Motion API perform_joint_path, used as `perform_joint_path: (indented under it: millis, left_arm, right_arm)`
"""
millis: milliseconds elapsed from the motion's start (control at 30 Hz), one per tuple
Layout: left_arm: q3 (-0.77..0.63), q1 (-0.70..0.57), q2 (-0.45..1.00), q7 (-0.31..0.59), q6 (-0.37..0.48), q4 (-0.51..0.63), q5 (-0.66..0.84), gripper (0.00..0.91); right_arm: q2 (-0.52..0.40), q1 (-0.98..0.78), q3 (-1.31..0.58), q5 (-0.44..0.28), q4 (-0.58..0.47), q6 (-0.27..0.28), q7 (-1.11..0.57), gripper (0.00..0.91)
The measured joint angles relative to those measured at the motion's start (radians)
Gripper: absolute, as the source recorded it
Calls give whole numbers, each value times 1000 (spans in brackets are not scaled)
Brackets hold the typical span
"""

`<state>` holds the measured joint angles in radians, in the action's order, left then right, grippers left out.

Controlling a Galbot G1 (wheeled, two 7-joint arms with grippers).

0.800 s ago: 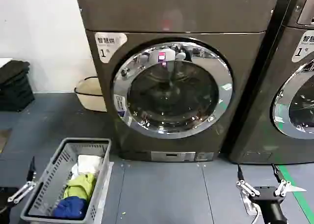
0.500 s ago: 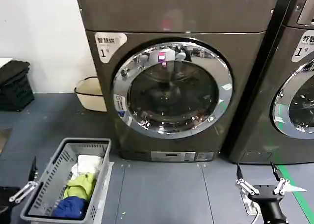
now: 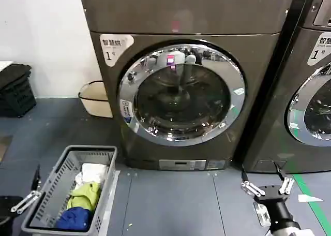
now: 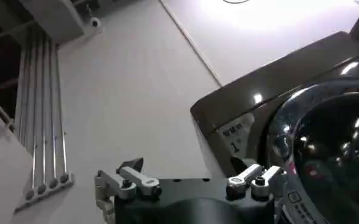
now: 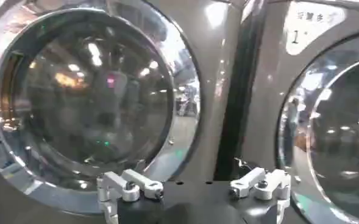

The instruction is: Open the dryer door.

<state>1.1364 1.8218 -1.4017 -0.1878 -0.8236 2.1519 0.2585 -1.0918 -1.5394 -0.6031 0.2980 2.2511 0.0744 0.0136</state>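
Dryer door (image 3: 181,93) is shut flat on the front of the dryer (image 3: 186,18). Right gripper (image 3: 264,183) hangs low over the floor near the dryer's lower right corner, jaws spread wide, holding nothing. Left gripper (image 3: 26,192) sits beside the laundry basket (image 3: 62,168), also spread and empty.

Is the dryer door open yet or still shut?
Shut: the dryer door sits flush in the dryer front. Right hand is open, short of it.

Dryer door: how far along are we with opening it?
Nothing done yet: the dryer door sits shut, flush in the dryer. In hand: the right gripper, open, hangs low, right of the door, not touching. The left gripper waits by the laundry basket. Left: reach, grasp, pull.
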Motion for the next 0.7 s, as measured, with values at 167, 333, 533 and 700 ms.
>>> perform_joint_path:
  millis: [167, 333, 533, 700]
  left_arm:
    - [-6, -7, -4, -2, 0, 0, -12, 907]
    - [-10, -6, -8, -3, 0, 1, -18, 907]
    - [-17, -2, -13, -5, 0, 2, -23, 907]
    - [-20, -3, -14, -7, 0, 2, -25, 907]
  right_arm:
    - [76, 92, 46, 58, -51, -1, -1, 907]
    - [146, 199, 116, 111, -112, 0, -2, 907]
    - [203, 314, 212, 161, -174, -3, 19, 907]
    - [240, 419, 299, 209, -219, 4, 32, 907]
